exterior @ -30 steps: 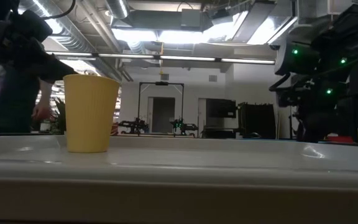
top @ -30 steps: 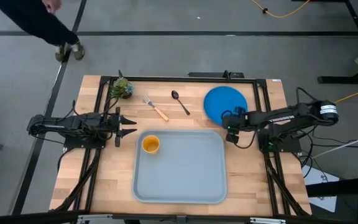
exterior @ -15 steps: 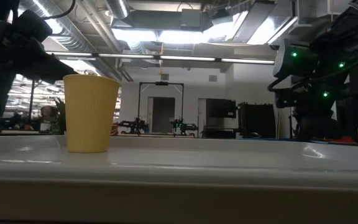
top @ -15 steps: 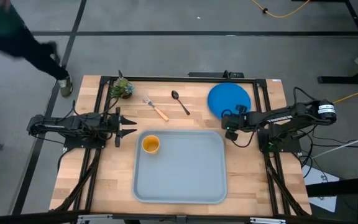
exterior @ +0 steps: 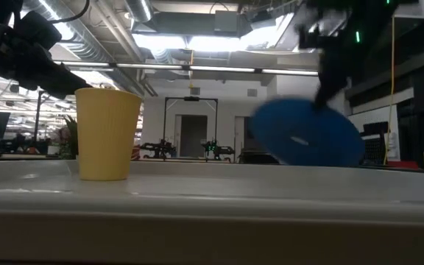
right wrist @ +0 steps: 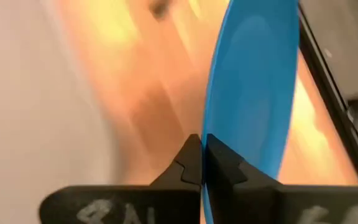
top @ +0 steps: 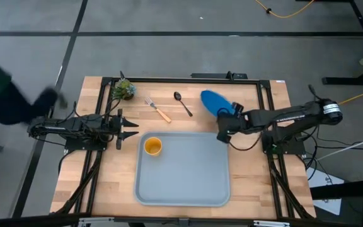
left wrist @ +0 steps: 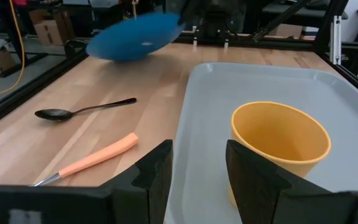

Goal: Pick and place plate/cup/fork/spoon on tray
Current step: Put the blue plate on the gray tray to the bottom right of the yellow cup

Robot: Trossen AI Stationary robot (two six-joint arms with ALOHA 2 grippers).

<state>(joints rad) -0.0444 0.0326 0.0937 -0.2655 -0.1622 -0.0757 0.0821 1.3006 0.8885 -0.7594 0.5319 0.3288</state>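
My right hand (top: 224, 133) is clamped on the rim of the plate (top: 214, 102), holding it tilted and lifted off the surface (top: 263, 165), just beyond the far right corner of the tray (top: 181, 186). My left hand (top: 130, 128) waits with its fingers apart beside the tray's left edge, near the cup (top: 153, 147), which stands in the tray's far left corner. The fork (top: 158, 110) and the spoon (top: 183, 103) lie side by side on the wood beyond the tray.
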